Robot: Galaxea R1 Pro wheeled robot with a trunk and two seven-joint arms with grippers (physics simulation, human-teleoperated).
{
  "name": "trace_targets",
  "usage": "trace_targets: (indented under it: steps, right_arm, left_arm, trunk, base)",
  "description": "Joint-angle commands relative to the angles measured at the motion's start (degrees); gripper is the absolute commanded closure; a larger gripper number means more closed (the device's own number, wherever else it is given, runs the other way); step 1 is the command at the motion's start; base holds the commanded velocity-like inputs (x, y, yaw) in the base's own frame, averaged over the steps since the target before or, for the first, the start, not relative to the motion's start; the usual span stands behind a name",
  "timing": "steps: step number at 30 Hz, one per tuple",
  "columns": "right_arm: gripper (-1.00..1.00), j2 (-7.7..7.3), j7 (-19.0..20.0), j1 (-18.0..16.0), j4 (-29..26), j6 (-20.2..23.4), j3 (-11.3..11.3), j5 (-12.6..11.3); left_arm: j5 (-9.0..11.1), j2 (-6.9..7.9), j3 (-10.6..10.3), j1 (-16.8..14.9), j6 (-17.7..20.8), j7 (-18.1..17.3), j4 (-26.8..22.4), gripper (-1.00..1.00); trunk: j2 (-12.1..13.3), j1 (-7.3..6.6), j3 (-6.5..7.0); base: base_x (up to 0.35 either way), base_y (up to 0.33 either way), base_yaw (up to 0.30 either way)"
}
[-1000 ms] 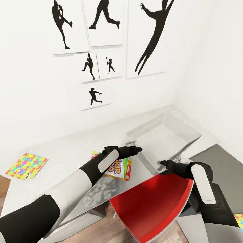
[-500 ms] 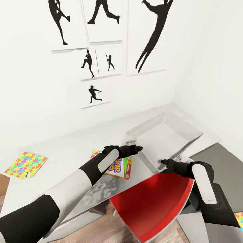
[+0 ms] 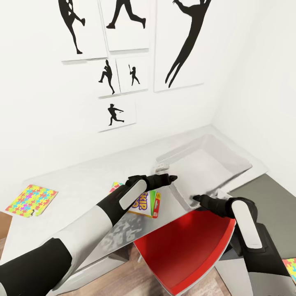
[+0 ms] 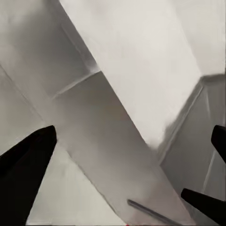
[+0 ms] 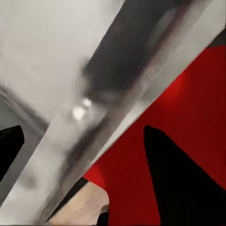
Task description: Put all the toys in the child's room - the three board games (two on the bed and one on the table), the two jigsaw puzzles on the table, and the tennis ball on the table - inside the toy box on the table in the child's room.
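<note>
Far out beyond the left arm, a jigsaw puzzle point(image 3: 30, 200) with its bright mosaic pattern lies flat on the pale grey table point(image 3: 78, 181), well apart from both grippers. The left gripper point(image 3: 169, 179) reaches forward over the table top; the left wrist view shows its dark fingers point(image 4: 26, 165) spread wide with nothing between them, looking onto the pale surfaces of the toy box. Just beneath and behind this gripper lies the Skip-Bo board game point(image 3: 144, 203), partly covered by the forearm, with a corner of a second jigsaw puzzle point(image 3: 116, 187) showing beside it under the wrist. Just ahead of the left gripper and off toward the right one stands the toy box point(image 3: 205, 164), translucent grey, its near rim lying between the two grippers. The right gripper point(image 3: 197, 199) sits at that near rim; its fingers point(image 5: 183, 183) look parted in the right wrist view, framing the blurred grey edge, though I cannot tell whether it touches. Below the right gripper is the red seat of the swivel chair point(image 3: 185, 250). On the white wall behind hang black baseball-player silhouette pictures point(image 3: 123, 65).
</note>
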Motion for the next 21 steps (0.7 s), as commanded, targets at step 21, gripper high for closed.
trace_targets:
  steps: [21]
  right_arm:
    - [-1.00,-0.01,-0.57,-0.02,-0.23,0.69,-0.08,0.89]
  left_arm:
    - [0.56,0.00,0.00,0.34,1.37,0.56,-4.51,-1.00]
  trunk:
    - [-0.08,0.05,0.22]
  base:
    - [0.000,0.000,0.000]
